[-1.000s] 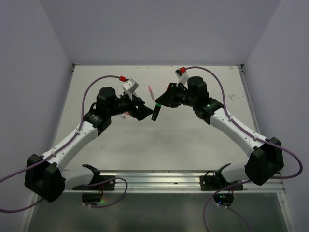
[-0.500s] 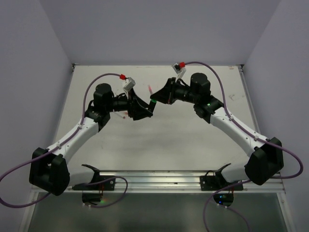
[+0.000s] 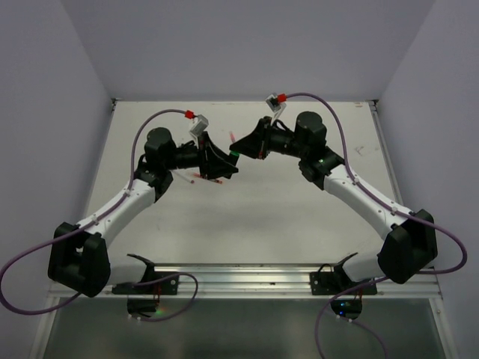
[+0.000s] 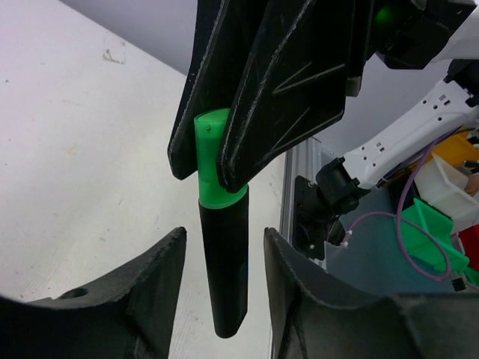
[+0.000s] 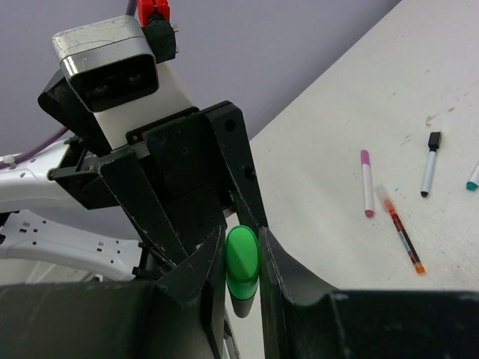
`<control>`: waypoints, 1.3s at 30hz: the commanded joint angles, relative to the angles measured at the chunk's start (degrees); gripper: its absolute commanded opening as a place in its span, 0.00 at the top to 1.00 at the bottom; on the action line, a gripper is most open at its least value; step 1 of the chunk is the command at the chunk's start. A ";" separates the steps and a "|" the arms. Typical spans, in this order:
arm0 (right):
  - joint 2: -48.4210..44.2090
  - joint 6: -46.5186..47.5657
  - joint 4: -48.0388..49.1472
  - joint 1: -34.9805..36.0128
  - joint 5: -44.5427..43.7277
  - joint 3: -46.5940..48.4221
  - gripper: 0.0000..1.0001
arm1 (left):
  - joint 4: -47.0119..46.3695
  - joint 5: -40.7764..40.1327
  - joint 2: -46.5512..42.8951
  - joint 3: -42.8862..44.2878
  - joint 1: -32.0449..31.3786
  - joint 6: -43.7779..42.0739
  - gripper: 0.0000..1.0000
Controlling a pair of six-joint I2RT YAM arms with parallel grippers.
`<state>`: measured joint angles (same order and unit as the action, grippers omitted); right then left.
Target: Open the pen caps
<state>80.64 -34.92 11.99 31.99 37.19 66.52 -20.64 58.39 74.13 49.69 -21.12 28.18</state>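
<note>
A pale table (image 3: 299,217) filled the overhead view. Above its far middle hung a stubby highlighter (image 4: 224,262), off the surface. The left arm (image 3: 112,213) and the right arm (image 3: 367,198) reached in to the highlighter from opposite sides, wrists nearly meeting over it.

The right gripper (image 5: 242,258) was clamped onto the highlighter's upper end. The left gripper (image 4: 224,247) had its jaws parted on either side of the highlighter's black barrel, with a gap showing on each side and no contact.

Four thin pens lay on the table well apart from the highlighter: a pink-capped pen (image 5: 366,183), a black-capped pen, a teal-capped pen and a red pen (image 5: 399,238).

The green cap (image 4: 207,146) sat on the highlighter, pinched between the right fingers.

The step in hand appeared to be uncapping the highlighter. The next move would likely call for the left jaws to grip the barrel firmly, then a straight pull apart along the highlighter's length.
</note>
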 commanded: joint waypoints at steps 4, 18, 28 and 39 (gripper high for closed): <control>-0.05 0.11 4.18 0.18 1.48 0.71 1.00 | -6.86 1.46 0.32 -1.09 0.12 4.77 0.59; -1.89 3.97 7.34 0.18 -2.12 2.20 1.00 | -11.52 1.38 -2.14 -5.66 -1.28 12.24 1.00; -2.25 7.93 9.02 -1.66 -4.23 8.97 1.00 | -11.88 -0.64 -1.62 -8.12 -7.17 14.18 1.00; -0.66 2.31 14.55 -8.69 0.25 14.42 1.00 | -10.82 -0.38 -1.36 -9.88 -8.23 12.42 1.00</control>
<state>80.88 -31.14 9.80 28.73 44.99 72.75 -39.81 47.18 72.18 43.24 -26.98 41.39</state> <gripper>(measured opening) 0.219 0.250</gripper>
